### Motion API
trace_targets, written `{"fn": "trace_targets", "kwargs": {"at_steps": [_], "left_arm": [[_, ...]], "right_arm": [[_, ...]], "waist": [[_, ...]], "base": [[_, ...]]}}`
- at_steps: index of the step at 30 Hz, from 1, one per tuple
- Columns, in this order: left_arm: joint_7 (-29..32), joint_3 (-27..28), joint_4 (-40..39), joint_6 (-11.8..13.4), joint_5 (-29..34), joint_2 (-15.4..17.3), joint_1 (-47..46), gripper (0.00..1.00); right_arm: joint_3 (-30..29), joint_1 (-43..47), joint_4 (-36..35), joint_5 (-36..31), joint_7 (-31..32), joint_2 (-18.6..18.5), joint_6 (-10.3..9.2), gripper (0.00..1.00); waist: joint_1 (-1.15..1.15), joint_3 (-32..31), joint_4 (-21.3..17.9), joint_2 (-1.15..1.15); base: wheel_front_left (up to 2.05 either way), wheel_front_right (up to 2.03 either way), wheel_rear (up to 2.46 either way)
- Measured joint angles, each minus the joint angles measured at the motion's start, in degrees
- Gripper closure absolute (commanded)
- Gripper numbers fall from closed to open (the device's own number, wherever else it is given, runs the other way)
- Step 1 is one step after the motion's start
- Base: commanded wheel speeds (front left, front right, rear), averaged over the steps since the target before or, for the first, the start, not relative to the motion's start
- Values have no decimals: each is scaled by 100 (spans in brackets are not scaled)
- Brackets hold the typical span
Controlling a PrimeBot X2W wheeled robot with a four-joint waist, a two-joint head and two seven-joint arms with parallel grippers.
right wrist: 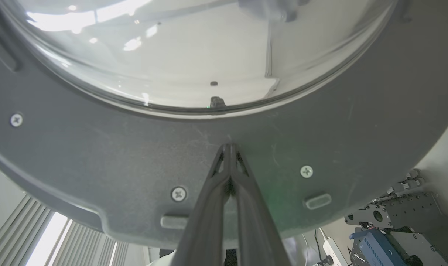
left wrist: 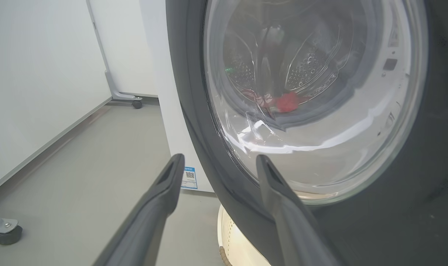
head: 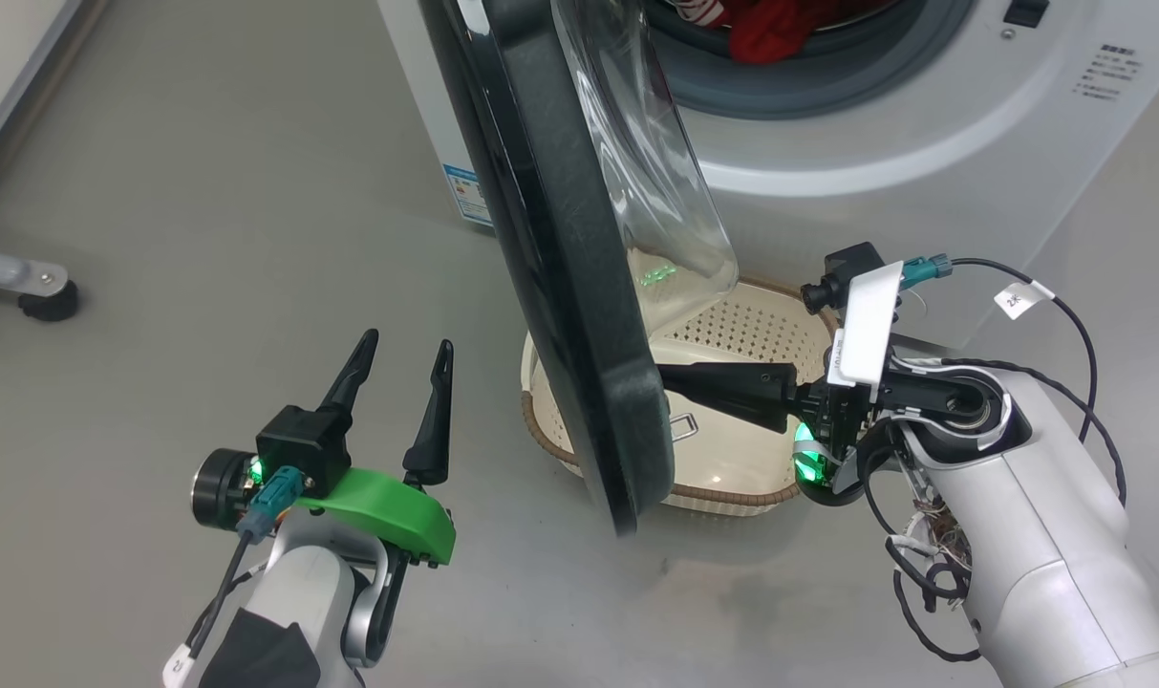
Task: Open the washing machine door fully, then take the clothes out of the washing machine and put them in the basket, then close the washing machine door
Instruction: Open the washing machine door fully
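Your right wrist view is showing the right gripper pinched together, empty, touching the washing machine door at centre frame; lower-left in the head view, the left gripper is gaping, empty.

White arms, black cables, green bracket behind left hand.

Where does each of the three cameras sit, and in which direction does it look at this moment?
Head view: on the robot's head, looking down at the floor, the partly open washing machine door and the basket under it; shows the left gripper open and the right gripper shut.
Left wrist view: on the left wrist, facing the door's outer face, the clothes seen through its glass; shows its own spread fingers.
Right wrist view: on the right wrist, facing the door's inner side; shows its own shut fingers, tips at the grey rim.
Shared: all see the door; head and left wrist views both show the basket.
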Motion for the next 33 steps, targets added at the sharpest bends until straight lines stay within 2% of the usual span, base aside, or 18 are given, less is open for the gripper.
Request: {"fn": "trace_targets", "kwargs": {"at_steps": [17, 28, 33], "left_arm": [[1, -43, 74, 68, -86, 2, 199, 0], [1, -42, 86, 74, -86, 2, 221, 0], [1, -18, 102, 116, -86, 2, 225, 0]], "right_arm": [[516, 232, -164, 396, -382, 25, 0, 100], [292, 506, -230, 561, -929, 43, 0, 100], [3, 687, -357, 599, -1257, 49, 0, 100]], "waist": [[0, -199, 418, 0], [0, -223, 416, 0], [0, -236, 374, 0]], "base": [[0, 0, 0], [0, 0, 0], [0, 0, 0]]}}
